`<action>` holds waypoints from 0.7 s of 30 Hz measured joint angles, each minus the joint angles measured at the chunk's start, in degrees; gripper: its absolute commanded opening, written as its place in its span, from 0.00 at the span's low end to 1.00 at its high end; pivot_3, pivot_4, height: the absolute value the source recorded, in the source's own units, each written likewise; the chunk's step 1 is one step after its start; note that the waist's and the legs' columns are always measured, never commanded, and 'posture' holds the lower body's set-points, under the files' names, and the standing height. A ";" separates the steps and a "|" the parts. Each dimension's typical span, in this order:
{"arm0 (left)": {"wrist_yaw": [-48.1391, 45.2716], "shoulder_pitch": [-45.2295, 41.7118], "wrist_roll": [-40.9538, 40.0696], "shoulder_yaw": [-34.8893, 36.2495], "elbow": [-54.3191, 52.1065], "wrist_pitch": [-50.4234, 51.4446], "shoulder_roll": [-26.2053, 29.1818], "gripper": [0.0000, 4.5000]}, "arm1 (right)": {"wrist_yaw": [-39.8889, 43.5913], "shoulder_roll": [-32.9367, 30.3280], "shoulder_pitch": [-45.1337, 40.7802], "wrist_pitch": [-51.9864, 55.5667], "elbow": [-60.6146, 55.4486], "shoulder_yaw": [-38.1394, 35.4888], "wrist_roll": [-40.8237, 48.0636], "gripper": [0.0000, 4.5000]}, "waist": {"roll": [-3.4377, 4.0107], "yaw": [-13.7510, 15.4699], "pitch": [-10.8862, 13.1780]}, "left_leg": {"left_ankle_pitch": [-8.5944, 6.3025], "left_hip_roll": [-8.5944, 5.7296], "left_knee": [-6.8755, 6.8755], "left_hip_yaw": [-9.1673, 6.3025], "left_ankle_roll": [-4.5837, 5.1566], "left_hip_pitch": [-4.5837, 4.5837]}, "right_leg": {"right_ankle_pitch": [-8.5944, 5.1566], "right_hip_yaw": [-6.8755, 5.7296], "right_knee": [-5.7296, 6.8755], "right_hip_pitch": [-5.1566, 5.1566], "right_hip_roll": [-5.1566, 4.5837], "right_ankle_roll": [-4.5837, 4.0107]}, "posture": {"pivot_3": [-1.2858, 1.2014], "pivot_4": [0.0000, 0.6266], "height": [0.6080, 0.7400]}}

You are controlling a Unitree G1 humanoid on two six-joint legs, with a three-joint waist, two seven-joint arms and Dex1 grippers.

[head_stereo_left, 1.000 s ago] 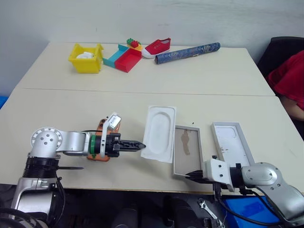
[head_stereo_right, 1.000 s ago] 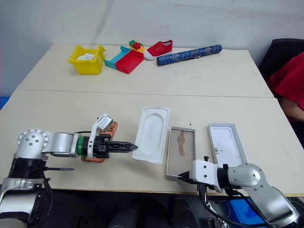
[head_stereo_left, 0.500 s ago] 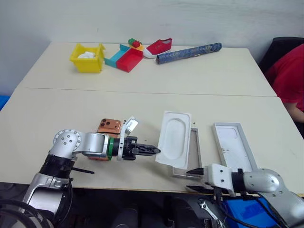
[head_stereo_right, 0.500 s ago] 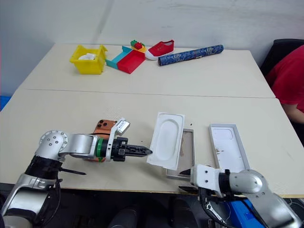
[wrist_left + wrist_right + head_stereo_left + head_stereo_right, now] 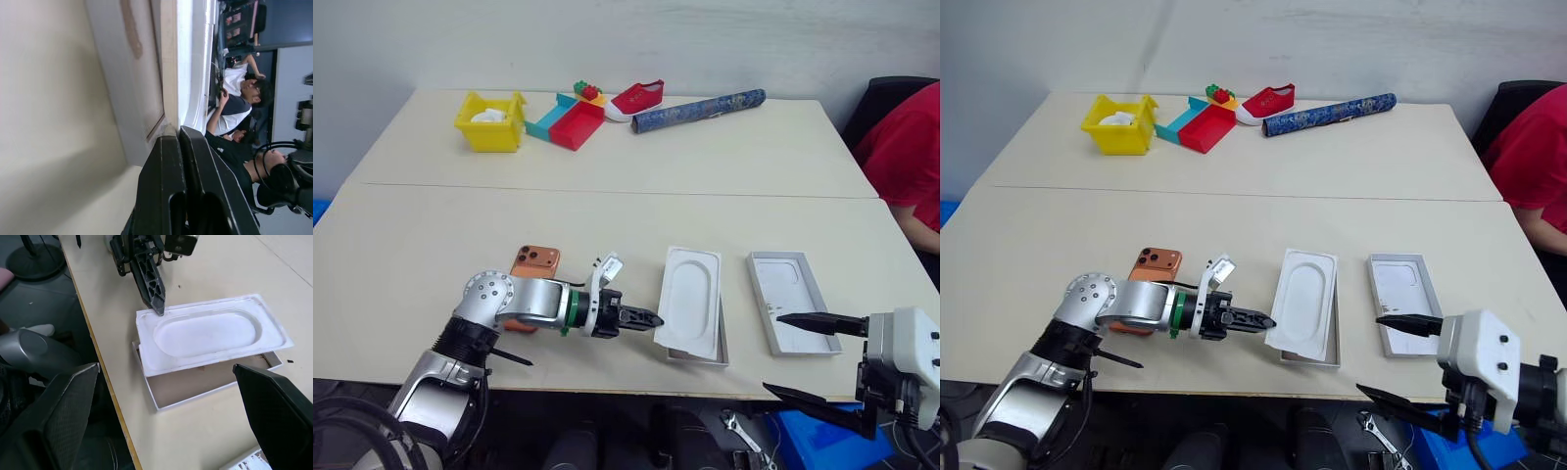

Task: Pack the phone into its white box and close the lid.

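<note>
A light-coloured bench (image 5: 607, 166) seen from above carries the packing parts along its near edge. The left gripper (image 5: 651, 319) has its two black fingers closed at their tips on the near left edge of a white moulded insert (image 5: 690, 302) with an oval recess. The insert lies on top of the white box (image 5: 205, 381), covering most of it; a strip of the box's grey-brown floor and its white rim show along one side in the right wrist view. The phone (image 5: 536, 262), orange-copper with its camera block facing up, lies flat on the bench behind the left arm, well apart from the box. The lid (image 5: 790, 299), an all-white shallow tray, lies open side up just right of the box, apart from it. The right gripper (image 5: 808, 357) hangs off the near right edge of the bench with its fingers spread wide and empty, one fingertip over the near end of the lid. At the far side of the bench sit a yellow bin (image 5: 490, 119), red and teal trays (image 5: 566, 119), a red shoe (image 5: 637, 98) and a blue patterned roll (image 5: 699, 110). A person in a red top (image 5: 906, 147) sits at the right edge.
</note>
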 measured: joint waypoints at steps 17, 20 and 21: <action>4.22 1.08 -0.20 -0.53 0.27 -2.33 -4.20 0.14 | -6.02 -0.53 -3.03 3.01 -3.18 2.64 2.29 1.00 | 0.00 0.27 0.00 | 0.00 -0.01 0.00 0.00 -0.01 -0.02 | 0.00 -0.02 -0.06 0.00 0.00 0.00 | 0.52 0.24 1.00; 3.10 1.07 -0.25 -0.51 0.57 -1.67 -4.23 0.36 | -6.27 -0.53 -2.99 3.14 -3.18 2.69 2.26 1.00 | 0.00 0.28 0.00 | 0.00 -0.01 0.00 0.00 -0.01 -0.02 | 0.00 -0.02 -0.06 0.00 0.00 0.00 | 0.52 0.24 1.00; 2.61 1.06 -0.39 -0.50 0.57 -1.47 -4.24 0.42 | -6.30 -0.53 -2.98 3.14 -3.17 2.71 2.24 1.00 | 0.00 0.28 0.00 | 0.00 -0.01 0.00 0.00 -0.01 -0.02 | 0.00 -0.02 -0.06 0.00 0.00 0.00 | 0.52 0.24 1.00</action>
